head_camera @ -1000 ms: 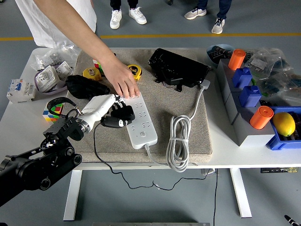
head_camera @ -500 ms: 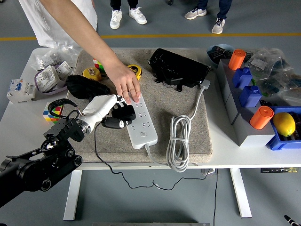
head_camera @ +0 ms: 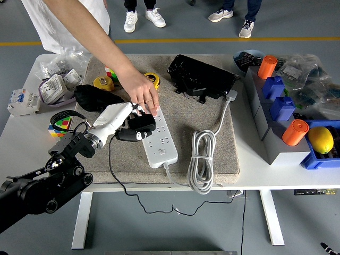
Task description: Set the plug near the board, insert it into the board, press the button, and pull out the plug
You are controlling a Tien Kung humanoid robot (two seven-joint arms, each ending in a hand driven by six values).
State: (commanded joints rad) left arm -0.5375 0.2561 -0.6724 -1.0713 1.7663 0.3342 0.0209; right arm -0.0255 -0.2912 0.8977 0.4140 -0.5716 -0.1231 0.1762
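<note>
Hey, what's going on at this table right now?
The robot's left hand is gripping a black plug at the left edge of a white power strip that lies on a grey mat. A person's hand reaches in from the far side and presses on the strip's far end. Whether the plug is seated is unclear.

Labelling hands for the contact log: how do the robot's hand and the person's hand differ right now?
The left hand is white and black and curls around the black plug; the person's hand is bare. It comes from the near left, the person's from the far side, fingers flat on the strip. Both meet at the strip's far end.
</note>
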